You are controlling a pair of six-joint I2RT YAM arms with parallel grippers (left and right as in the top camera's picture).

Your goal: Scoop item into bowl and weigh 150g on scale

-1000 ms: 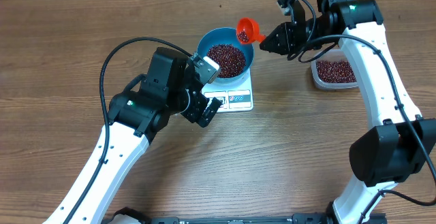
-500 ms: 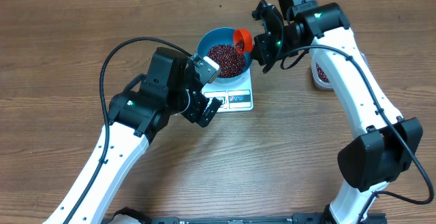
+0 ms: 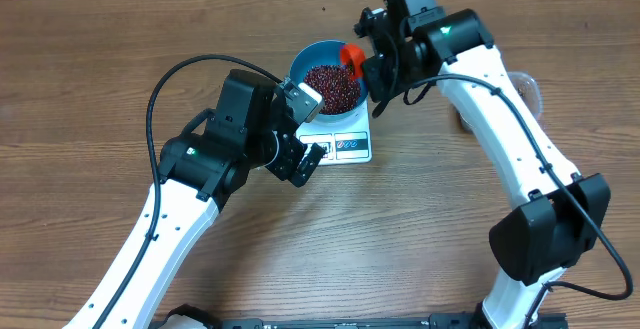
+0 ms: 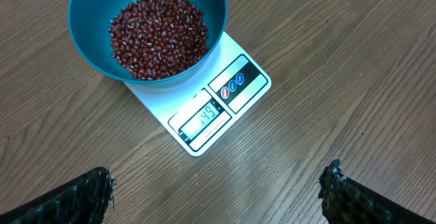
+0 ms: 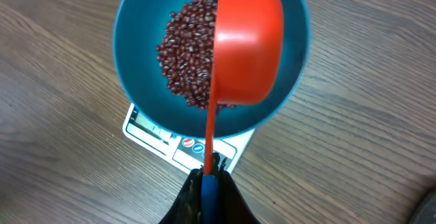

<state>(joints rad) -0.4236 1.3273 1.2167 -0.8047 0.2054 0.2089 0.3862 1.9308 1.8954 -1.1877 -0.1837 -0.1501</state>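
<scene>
- Black-fingered and spread wide, the left gripper (image 4: 214, 200) hangs above the wooden table (image 3: 450, 229) just in front of the scale (image 4: 225, 105). It holds nothing and touches nothing.
- White and flat, the scale lies on the table with its display edge towards the left arm. The display reads what looks like 149, so the target seems all but reached.
- On the scale's far half sits the blue bowl (image 4: 216, 6), with the beans (image 4: 160, 37) heaped in its bottom.
- The beans are likely hard, light and loose. They would roll and bounce if dropped, and fingers cannot pinch them, so they are best moved by scoop and a gentle tilt.
- The bowl's walls look smooth and slick. If it must be moved, the rim is the place to hold, and any press on it would upset the reading.
- Over the bowl's far side hangs the orange scoop (image 5: 248, 43), tipped so that its outer side faces the wrist camera and its contents are hidden.
- The right gripper (image 5: 208, 197) is pressed together on the blue end of the scoop's thin handle.
- Beyond the right arm, a clear tub (image 3: 528, 87) shows only as a blurred edge.
</scene>
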